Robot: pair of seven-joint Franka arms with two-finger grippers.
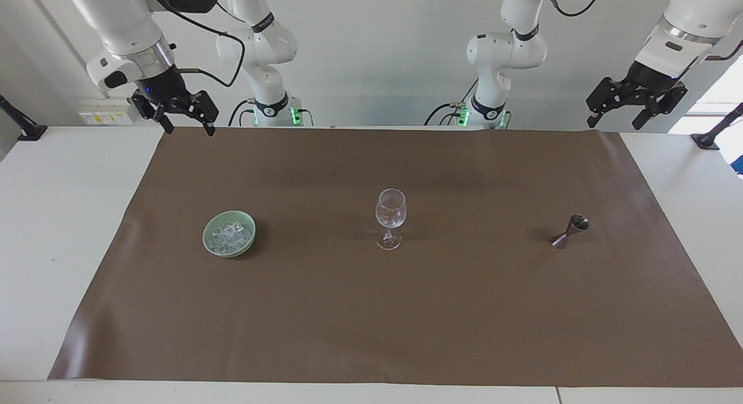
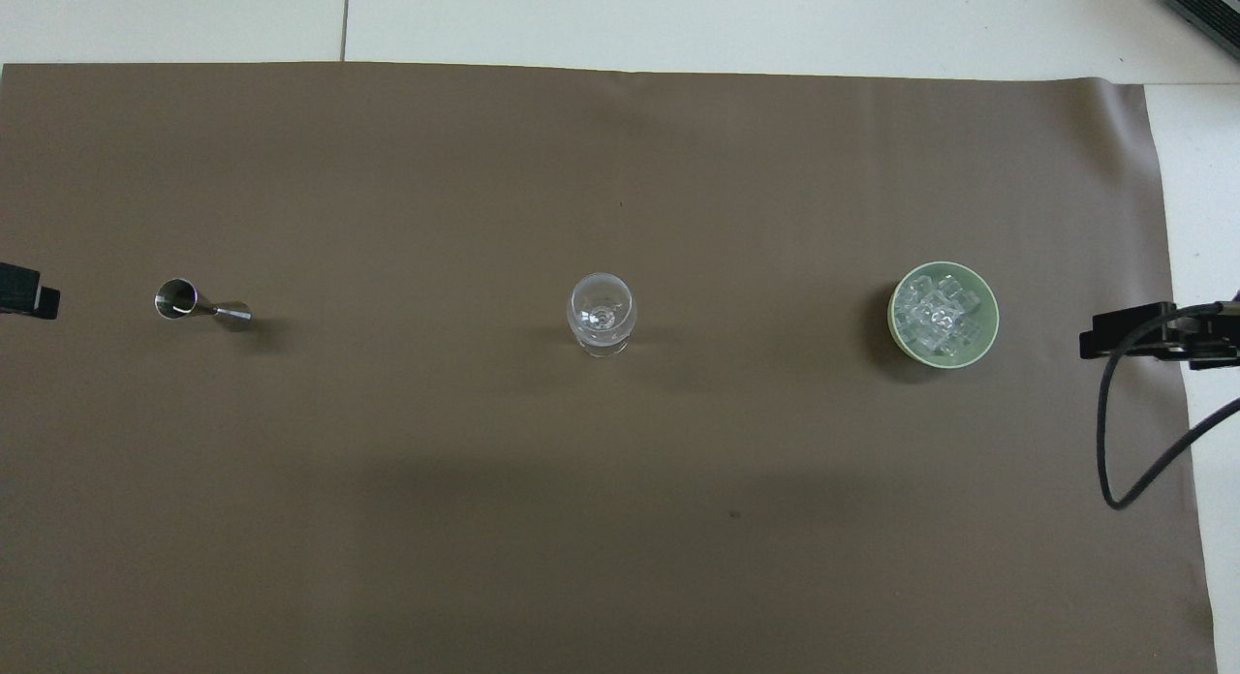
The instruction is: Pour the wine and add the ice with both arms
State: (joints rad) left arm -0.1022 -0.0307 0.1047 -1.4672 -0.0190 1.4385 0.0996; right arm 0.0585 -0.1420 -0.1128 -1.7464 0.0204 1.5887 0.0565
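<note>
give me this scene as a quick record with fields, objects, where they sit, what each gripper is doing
surface: brown mat on a white table
wine glass: upright, mid-mat, looks empty
bowl: green, toward the right arm's end, holds the ice
jigger: metal, toward the left arm's end
left gripper: open, empty, raised by its end of the mat
right gripper: open, empty, raised over the mat's end
task progress: nothing grasped yet
</note>
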